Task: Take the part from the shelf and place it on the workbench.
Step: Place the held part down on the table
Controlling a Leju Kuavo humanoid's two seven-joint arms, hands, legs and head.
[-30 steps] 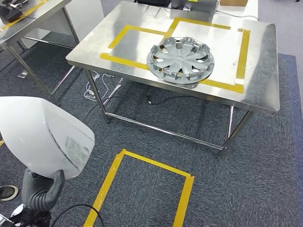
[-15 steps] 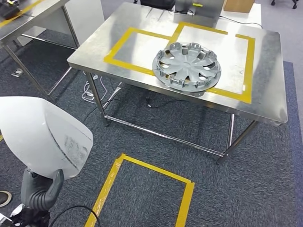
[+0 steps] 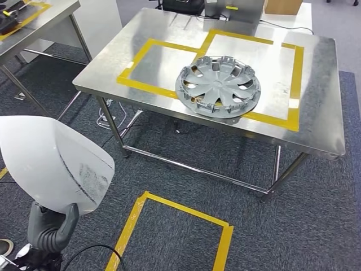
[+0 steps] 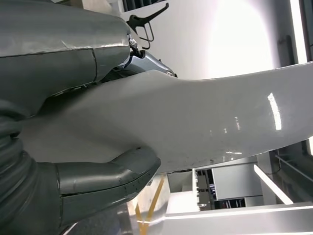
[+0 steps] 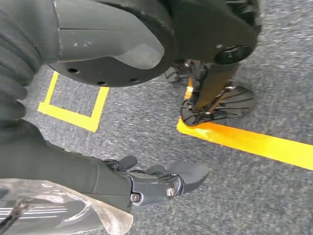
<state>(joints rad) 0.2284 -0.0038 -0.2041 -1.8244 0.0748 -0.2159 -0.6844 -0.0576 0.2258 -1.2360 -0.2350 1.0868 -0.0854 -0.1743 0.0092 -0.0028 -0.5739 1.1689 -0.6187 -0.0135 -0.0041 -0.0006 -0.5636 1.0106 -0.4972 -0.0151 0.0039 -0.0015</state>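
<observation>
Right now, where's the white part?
Head view, lower left: the white part is held in the left hand, above the carpet, short of the workbench.

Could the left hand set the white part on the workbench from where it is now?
Probably not yet. The left hand holds the white part low, with open carpet between it and the workbench. The left taped bay looks bare; a hubcap fills the other.

Workshop: steel workbench (image 3: 315, 107), taped floor zones (image 3: 170, 226).
</observation>
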